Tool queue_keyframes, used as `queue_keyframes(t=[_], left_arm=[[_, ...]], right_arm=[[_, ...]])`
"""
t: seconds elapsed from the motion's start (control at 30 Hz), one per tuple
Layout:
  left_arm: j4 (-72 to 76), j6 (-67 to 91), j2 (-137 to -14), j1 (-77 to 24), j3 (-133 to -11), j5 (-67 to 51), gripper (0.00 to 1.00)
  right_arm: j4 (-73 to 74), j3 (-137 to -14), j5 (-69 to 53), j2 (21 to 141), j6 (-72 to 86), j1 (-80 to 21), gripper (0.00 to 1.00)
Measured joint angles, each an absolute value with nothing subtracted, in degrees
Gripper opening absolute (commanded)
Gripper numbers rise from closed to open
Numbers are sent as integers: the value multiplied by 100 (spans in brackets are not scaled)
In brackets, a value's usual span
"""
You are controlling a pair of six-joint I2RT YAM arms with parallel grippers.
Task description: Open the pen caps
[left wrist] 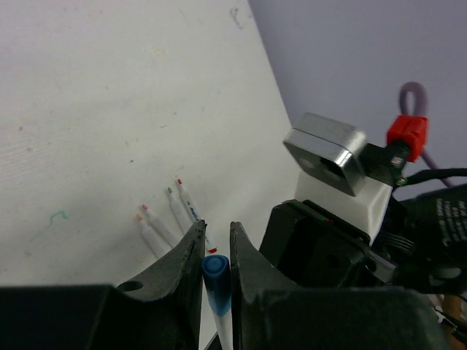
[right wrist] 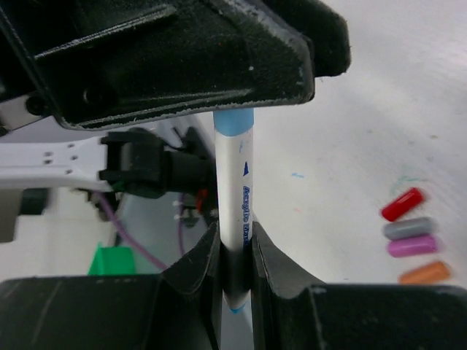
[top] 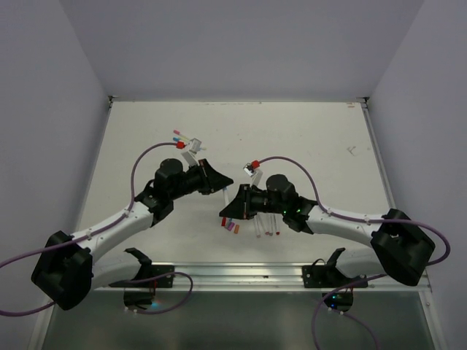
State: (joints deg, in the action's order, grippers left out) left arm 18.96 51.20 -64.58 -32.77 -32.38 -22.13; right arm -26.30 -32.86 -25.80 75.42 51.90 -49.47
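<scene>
A white pen (right wrist: pixel 235 189) with a blue cap (right wrist: pixel 233 121) is held between both grippers above the table. My left gripper (left wrist: pixel 217 233) is shut on the blue cap (left wrist: pixel 215 268), and the white barrel runs down below it. My right gripper (right wrist: pixel 235 237) is shut on the pen's barrel near its tail end. In the top view the left gripper (top: pixel 221 186) and right gripper (top: pixel 228 208) meet at mid-table. Loose caps lie on the table: red (right wrist: pixel 402 204), grey (right wrist: pixel 408 227), pink (right wrist: pixel 411 245) and orange (right wrist: pixel 425 272).
Several uncapped white pens (left wrist: pixel 175 215) lie side by side on the table, seen in the top view (top: pixel 266 227) just right of the loose caps (top: pixel 230 226). The right arm's wrist camera (left wrist: pixel 328 153) is close to my left gripper. Walls enclose the table on three sides.
</scene>
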Motion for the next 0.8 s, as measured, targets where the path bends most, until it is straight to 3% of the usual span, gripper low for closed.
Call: queue_keyframes(t=[0.13, 0.47, 0.63, 0.8], left_arm=[[972, 5092, -6694, -3411, -3756, -1540, 0], [259, 5645, -7111, -3542, -4040, -639, 0], [213, 5813, -7382, -3551, -4121, -674, 0], [427, 5843, -7358, -3577, -4040, -760, 0]], right_arm=[[-1485, -3634, -1616, 7310, 4626, -5131, 0], [486, -4637, 2335, 7664, 3463, -6674, 0], [679, -4759, 3232, 7957, 3286, -7019, 0], [646, -4674, 3177, 7852, 3242, -6976, 0]])
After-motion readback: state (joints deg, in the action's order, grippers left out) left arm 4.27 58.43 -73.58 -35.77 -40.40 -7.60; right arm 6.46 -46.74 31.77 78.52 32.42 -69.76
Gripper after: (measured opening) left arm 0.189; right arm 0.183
